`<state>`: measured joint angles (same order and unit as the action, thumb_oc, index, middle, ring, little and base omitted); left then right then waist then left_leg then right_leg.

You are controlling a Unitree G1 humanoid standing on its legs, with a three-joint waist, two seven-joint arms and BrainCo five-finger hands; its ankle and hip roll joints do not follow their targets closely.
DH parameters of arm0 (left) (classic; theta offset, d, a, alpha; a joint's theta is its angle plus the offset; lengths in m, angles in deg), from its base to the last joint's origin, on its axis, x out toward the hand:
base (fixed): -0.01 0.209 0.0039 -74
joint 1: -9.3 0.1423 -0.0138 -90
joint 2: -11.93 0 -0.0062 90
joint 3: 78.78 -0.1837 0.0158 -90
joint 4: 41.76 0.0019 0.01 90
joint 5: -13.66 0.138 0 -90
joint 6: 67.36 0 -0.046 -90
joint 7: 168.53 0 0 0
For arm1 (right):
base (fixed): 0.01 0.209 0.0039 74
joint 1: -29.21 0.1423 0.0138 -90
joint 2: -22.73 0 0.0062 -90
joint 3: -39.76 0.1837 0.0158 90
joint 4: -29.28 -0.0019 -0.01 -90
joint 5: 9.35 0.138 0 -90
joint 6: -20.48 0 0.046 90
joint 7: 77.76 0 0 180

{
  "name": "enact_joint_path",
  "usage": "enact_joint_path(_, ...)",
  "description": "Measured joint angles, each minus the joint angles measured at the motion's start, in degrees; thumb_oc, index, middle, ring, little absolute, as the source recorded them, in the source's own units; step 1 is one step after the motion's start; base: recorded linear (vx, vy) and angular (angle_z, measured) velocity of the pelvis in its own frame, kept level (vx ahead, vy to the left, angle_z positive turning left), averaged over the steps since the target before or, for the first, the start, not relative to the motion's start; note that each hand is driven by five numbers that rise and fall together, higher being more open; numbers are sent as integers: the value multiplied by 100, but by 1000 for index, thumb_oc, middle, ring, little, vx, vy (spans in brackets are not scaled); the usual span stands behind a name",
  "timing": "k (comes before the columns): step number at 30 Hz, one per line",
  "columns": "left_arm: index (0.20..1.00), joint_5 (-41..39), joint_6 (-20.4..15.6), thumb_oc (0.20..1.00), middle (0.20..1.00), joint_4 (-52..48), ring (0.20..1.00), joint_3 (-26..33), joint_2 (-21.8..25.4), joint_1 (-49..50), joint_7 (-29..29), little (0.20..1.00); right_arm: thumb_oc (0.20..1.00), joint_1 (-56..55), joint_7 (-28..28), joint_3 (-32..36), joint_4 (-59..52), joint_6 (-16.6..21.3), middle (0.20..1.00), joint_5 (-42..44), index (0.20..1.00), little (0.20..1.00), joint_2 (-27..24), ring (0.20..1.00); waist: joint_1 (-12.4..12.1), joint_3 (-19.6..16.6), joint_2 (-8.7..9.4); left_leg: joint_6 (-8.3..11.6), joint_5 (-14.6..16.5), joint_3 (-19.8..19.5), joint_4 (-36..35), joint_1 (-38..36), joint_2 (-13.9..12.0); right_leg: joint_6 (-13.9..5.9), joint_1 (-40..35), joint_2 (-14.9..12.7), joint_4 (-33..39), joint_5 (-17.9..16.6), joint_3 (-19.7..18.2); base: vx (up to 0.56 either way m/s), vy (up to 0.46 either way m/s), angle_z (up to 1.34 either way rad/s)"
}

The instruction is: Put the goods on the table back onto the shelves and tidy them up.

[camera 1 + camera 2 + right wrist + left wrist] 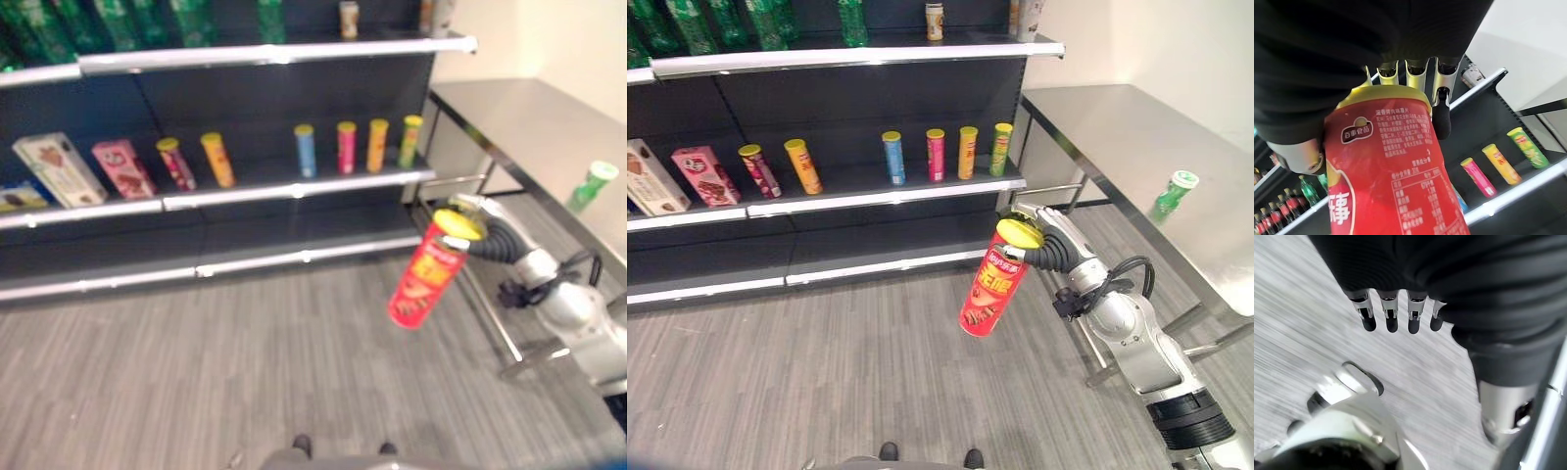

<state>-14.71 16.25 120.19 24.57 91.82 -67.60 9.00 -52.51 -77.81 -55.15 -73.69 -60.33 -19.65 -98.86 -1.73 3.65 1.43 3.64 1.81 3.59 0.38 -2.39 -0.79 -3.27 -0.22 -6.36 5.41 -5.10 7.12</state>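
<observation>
Red can – glossy printed wrap, yellow plastic lid; table – smooth brushed metal.

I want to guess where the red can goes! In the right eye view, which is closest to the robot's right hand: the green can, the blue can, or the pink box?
From the right hand:
1. Green can, right end of the middle shelf.
2. Blue can, mid-shelf.
3. Pink box, far left.

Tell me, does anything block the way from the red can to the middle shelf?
Nothing visible does. The right hand holds the red cylindrical can with a yellow lid above bare floor, before the dark middle shelf, where a gap between cans is free.
</observation>
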Motion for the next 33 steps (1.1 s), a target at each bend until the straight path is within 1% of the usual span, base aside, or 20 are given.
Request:
enact_joint_path(1,1000,28,5,1000,1000,-25,1000,-27,-33,16,5,1000,200,-4,33,176,-54,-9,200,-4,200,200,59,200,21,25,-93,-174,-94,-24,-545,-296,-31,-55,15,54,-5,-40,17,6,55,11)
enact_joint_path(3,1000,42,-3,1000,1000,-343,1000,-246,-6,32,-6,1000,200,-4,55,202,-49,-5,200,-3,200,200,41,200,2,50,-60,-226,-175,33,-569,-271,37,-146,45,-22,0,-103,-9,3,21,1)
enact_joint_path(9,1000,78,-85,1000,1000,-700,1000,-437,211,-21,-33,1000,200,19,53,104,73,12,200,-3,200,200,232,200,-66,45,254,-279,-216,21,-488,-248,75,-198,12,-70,-6,-100,25,-76,-7,5)
enact_joint_path(10,1000,77,-94,1000,1000,-802,1000,-448,209,-48,-35,1000,200,57,85,85,119,33,200,7,200,200,240,200,-68,100,307,-129,-66,10,155,84,54,-87,105,-49,-115,-32,125,-152,35,25)
enact_joint_path(11,1000,73,-128,1000,1000,-855,1000,-473,327,-268,-43,1000,200,185,121,78,249,39,200,18,200,200,242,200,-60,330,510,149,111,-61,1421,743,90,45,146,-226,-238,62,152,18,109,39)
enact_joint_path(12,1000,74,-138,1000,1000,-821,1000,-553,404,-437,-41,1000,200,316,113,44,360,9,200,15,200,200,168,200,-116,521,587,260,84,-175,2212,1156,133,51,40,-289,-160,40,175,105,127,22)
enact_joint_path(13,1000,74,-140,1000,1000,-804,1000,-631,393,-493,-38,1000,200,412,113,34,413,-8,200,11,200,200,124,200,-202,591,552,273,161,-231,2304,1240,94,64,2,-283,-128,25,172,195,265,11)
enact_joint_path(14,1000,-9,-138,1000,1000,-712,1000,-641,328,-528,-31,1000,200,527,144,46,409,-7,200,13,200,200,107,200,-183,620,462,256,348,-312,2132,1321,-194,59,-97,-267,-27,11,361,225,298,-7)
enact_joint_path(16,1000,-39,-149,1000,1000,-655,1000,-609,295,-534,-15,1000,200,550,199,61,380,32,200,17,200,200,101,200,-162,639,424,326,337,-366,1619,1323,-690,31,-138,-296,-15,34,323,240,340,3)
enact_joint_path(17,1000,-45,-148,1000,1000,-558,1000,-598,309,-586,0,1000,200,553,246,51,385,22,200,16,200,200,106,200,-124,648,427,374,305,-345,1307,1334,-1052,17,-137,-294,1,43,318,383,554,9)
enact_joint_path(18,1000,-50,-156,1000,1000,-435,1000,-598,340,-637,23,1000,200,564,304,5,430,13,200,13,200,200,77,200,-88,650,384,610,157,-337,464,1302,-1679,-51,-123,-301,0,90,279,311,439,8)
enact_joint_path(20,1000,-49,-162,1000,1000,-327,1000,-669,326,-673,100,1000,200,478,362,100,651,35,200,-6,200,200,-3,200,-36,680,249,713,93,-206,33,1314,-2064,-150,-257,-421,-3,145,148,319,488,15)
enact_joint_path(23,1000,-30,-162,1000,1000,-388,1000,-653,110,-534,109,1000,200,169,440,353,528,-114,200,-104,200,200,-28,200,-190,513,-107,785,53,-170,416,1139,-1862,-378,-380,-783,-2,283,6,240,413,-16)
enact_joint_path(24,1000,-29,-158,1000,1000,-440,1000,-663,70,-446,122,1000,200,60,489,399,483,-97,200,-103,200,200,63,200,-200,455,-214,792,-281,-266,588,1153,-1688,-359,-424,-931,1,307,49,242,496,-12)
enact_joint_path(25,1000,-29,-170,1000,1000,-471,1000,-655,111,-449,122,1000,200,-90,489,388,436,-114,200,-107,200,200,214,200,-194,465,-45,752,-366,-191,897,1280,-1477,-313,-465,-1207,-78,457,-18,197,509,28)
enact_joint_path(26,1000,16,-180,1000,1000,-627,1000,-708,472,-609,122,1000,200,-549,449,391,312,-132,200,-205,200,200,584,200,-183,494,298,454,-129,-150,1312,1409,-1104,-204,-285,-1412,-918,173,40,196,503,21)
enact_joint_path(27,1000,45,-173,1000,1000,-631,1000,-779,636,-696,105,1000,200,-675,441,376,223,-162,200,-253,200,200,838,200,-344,493,398,277,-50,-66,1499,1449,-1015,-232,-42,-1546,-1350,70,-43,51,203,25)
enact_joint_path(28,1000,63,-147,1000,1000,-609,1000,-829,662,-682,113,1000,200,-660,438,287,217,-193,200,-285,200,200,1102,200,-335,479,429,260,6,-7,1563,1444,-1000,-163,98,-1672,-1673,40,-61,0,0,0)
enact_joint_path(30,1000,84,-225,1000,1000,-810,1000,-843,733,-679,114,1000,200,-587,370,58,93,-189,200,-326,200,200,1019,200,-326,336,399,72,157,38,1561,1404,-781,-331,107,-1706,-1965,384,-130,0,0,17)
enact_joint_path(33,1000,85,-213,1000,1000,-810,1000,-867,750,-676,112,1000,200,-8,390,143,127,-192,200,-327,200,200,965,200,-366,255,509,7,174,177,1580,1321,-610,-422,-449,-1596,-1208,161,50,211,441,-12)
